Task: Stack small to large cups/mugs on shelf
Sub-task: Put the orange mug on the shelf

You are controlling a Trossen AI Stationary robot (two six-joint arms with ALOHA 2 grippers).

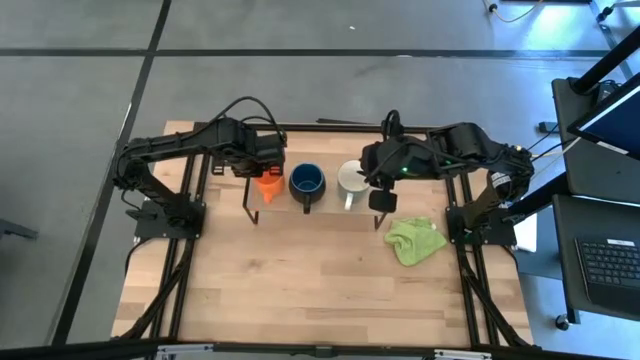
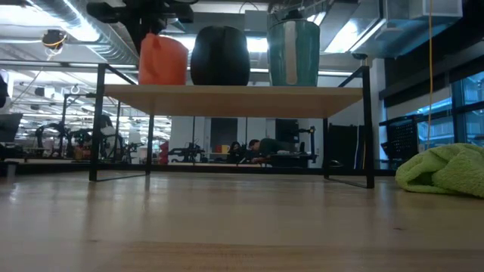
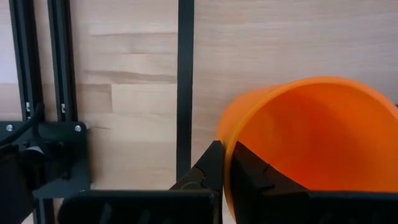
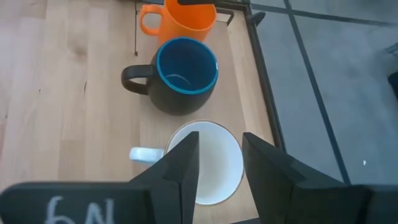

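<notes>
Both pincers work — left pincer (image 3: 225,163) clenched on orange mug (image 3: 311,143) (rim), right pincer (image 4: 219,163) released.

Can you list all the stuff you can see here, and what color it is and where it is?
orange mug: one, bright orange, on the shelf's left end, rim pinched by the left tool
blue mug: one, dark with blue inside, middle of the shelf
white mug: one, white, on the shelf's right end
shelf: one, light wood on thin black legs, at the table's back
cloth: one, lime green, crumpled on the table to the shelf's right
table: one, light wood with black frame
left tool: shut on the orange mug's rim
right tool: open, just above the white mug
</notes>
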